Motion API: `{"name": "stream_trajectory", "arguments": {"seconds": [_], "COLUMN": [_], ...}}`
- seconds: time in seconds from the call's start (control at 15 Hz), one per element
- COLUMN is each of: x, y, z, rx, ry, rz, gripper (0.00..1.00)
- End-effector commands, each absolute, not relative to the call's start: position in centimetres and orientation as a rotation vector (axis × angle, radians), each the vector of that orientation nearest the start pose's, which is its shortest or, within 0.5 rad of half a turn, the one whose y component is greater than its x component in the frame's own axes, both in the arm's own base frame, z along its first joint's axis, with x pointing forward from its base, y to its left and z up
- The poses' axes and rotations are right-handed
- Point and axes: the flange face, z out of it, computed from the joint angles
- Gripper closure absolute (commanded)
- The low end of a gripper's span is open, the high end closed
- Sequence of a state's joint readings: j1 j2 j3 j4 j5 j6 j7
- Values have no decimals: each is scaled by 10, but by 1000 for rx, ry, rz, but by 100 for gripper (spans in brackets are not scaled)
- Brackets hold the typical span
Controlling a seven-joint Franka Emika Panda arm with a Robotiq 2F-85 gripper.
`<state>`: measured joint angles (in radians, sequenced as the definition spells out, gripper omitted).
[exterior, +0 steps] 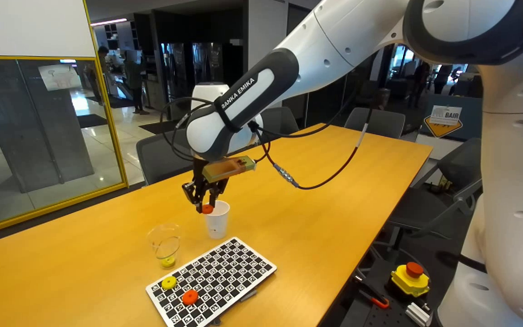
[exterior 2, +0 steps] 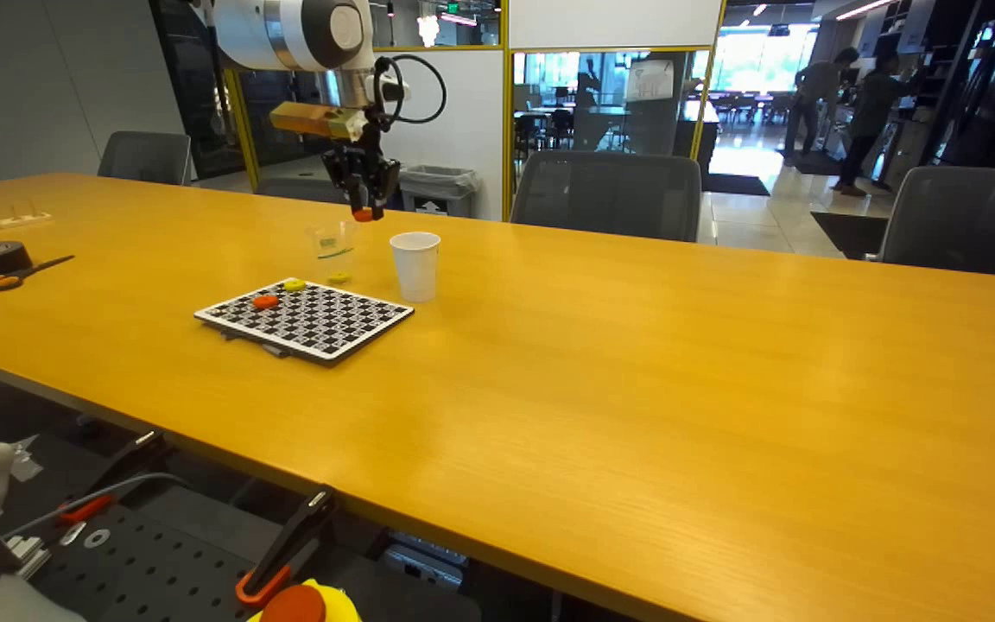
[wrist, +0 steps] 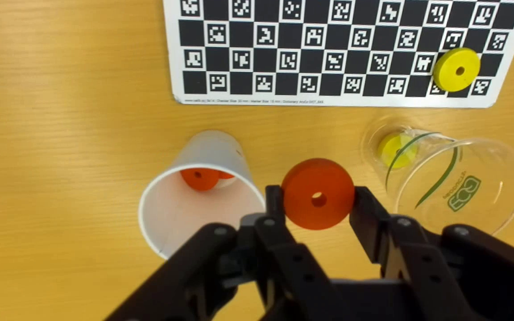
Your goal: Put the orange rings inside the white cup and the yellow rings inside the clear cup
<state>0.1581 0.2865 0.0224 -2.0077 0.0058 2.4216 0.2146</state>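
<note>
Black fingers (wrist: pixel 368 223), bottom middle, pinch an orange ring (wrist: pixel 311 182). The white cup (wrist: pixel 199 211) shows two, the clear cup (wrist: pixel 444 176) one yellow ring (wrist: pixel 391 147). The board (exterior: pixel 229 268) has one each left.

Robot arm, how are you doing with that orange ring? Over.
Gripper shut on an orange ring, held up, not yet in the white cup. Another orange ring on the checkered board. Nothing visibly in the way.

Wrist view downward (close), exteriors farther, sharing table (exterior: pixel 298 220)
</note>
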Motion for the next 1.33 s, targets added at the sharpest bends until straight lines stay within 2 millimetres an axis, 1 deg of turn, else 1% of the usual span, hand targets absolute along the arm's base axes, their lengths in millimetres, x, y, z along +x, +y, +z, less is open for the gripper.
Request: {"name": "stream_trajectory", "arguments": {"seconds": [0.0,0.13,0.4,0.87,1.2,1.27], "x": [606,611,623,648,660,661], "y": [86,75,64,60,52,51], "z": [337,335,330,322,310,308], "rx": [-3108,-3107,-3110,-3110,-3107,-3104], "ry": [100,113,126,118,133,141], "rz": [-182,-169,-131,-88,-62,-57], "gripper": [76,76,76,77,76,44]}}
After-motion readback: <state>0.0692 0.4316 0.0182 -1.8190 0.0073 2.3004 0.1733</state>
